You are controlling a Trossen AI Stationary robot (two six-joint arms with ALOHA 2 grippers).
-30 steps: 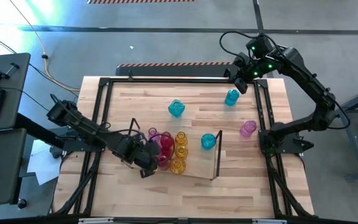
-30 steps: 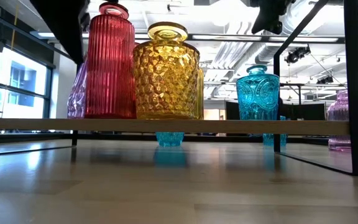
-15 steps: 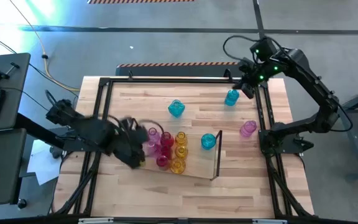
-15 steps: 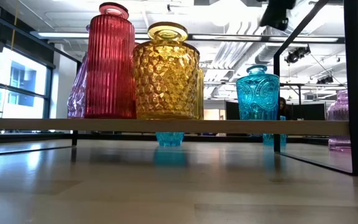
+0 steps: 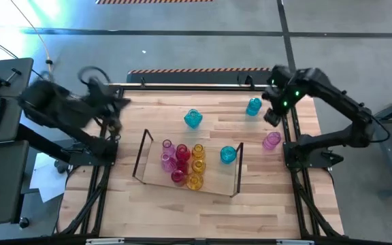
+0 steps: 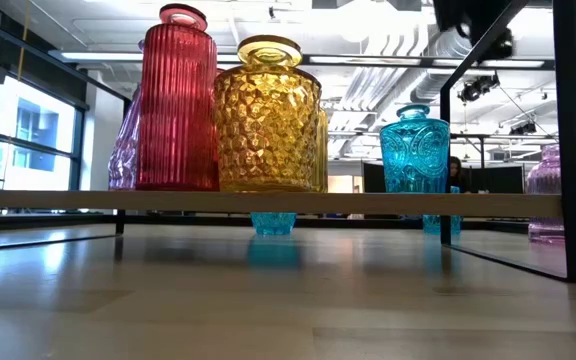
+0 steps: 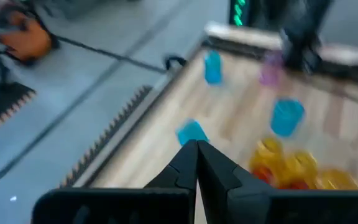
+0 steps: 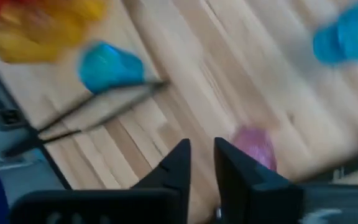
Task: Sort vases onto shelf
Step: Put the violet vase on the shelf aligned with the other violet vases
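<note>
The shelf (image 5: 141, 158) stands on the table's middle, a light wooden board with dark end frames. On it stand pink vases (image 5: 167, 147), red vases (image 5: 182, 153), yellow vases (image 5: 197, 165) and one cyan vase (image 5: 228, 154). Loose on the wood stand a cyan vase (image 5: 192, 119), a second cyan vase (image 5: 253, 106) and a pink vase (image 5: 271, 141). My left gripper (image 7: 196, 157) is shut and empty, raised over the table's far left corner (image 5: 114, 114). My right gripper (image 8: 202, 155) hangs slightly open over the right edge (image 5: 272, 116), above and just short of the loose pink vase (image 8: 253, 146).
A black metal frame (image 5: 288, 129) runs round the table, close beside my right gripper. In the low view the shelf's board (image 6: 268, 201) carries a red vase (image 6: 178, 100), a yellow vase (image 6: 268, 115) and a cyan vase (image 6: 415, 150). Bare wood lies along the near edge.
My left gripper has drawn back from the shelf's left end, risen high and swung toward the table's far left corner, shut and empty. My right gripper has come from the far right corner toward the near edge and lower, tipping downward toward the loose pink vase.
</note>
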